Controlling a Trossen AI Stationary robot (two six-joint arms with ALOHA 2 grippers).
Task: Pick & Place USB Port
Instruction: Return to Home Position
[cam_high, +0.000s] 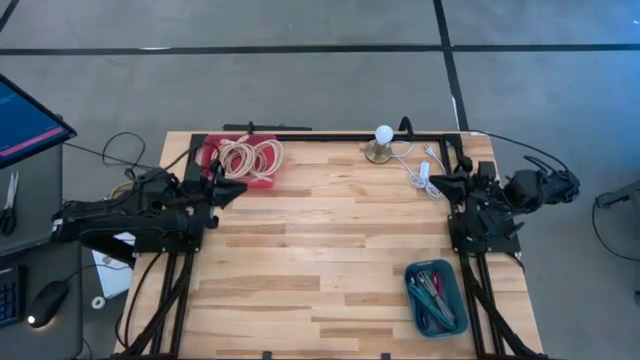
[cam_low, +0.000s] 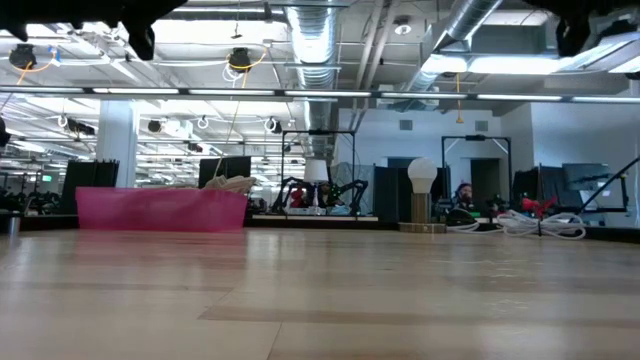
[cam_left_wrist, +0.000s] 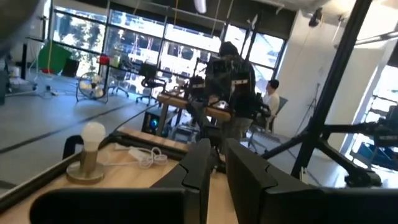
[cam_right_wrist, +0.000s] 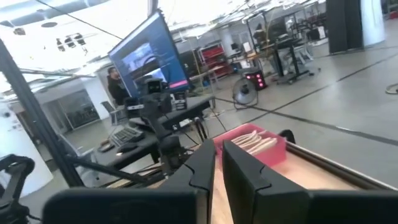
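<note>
Cables: two pale brown coiled cables lie in the red bin (cam_high: 211, 158) at 11 o'clock on the wooden table (cam_high: 320, 260); a bundle of hand tools lies in the blue bin (cam_high: 413, 290) at 4 o'clock; no loose cable shows on the open boards between the bins.

Step in hand, by judgement: sorting looks complete and the arms are going to rest; the next move calls only for folding each arm clear of the bins, carrying nothing.

Left gripper (cam_high: 240, 188): at 10 o'clock, just beside the red bin; its fingers (cam_left_wrist: 199, 165) are closed to a narrow slit, nothing between them. Right gripper (cam_high: 436, 180): at 2 o'clock, well apart from the blue bin; its fingers (cam_right_wrist: 202, 165) are likewise closed and empty.

Other items: a bulb lamp (cam_high: 382, 141) at 1 o'clock, with a white corded adapter (cam_high: 421, 171) beside it; whether that item belongs to the job cannot be told.

Obscured: the tools in the blue bin partly hide one another; the low view shows the red bin but not the blue one; both arm bases are in view at the table's sides.
</note>
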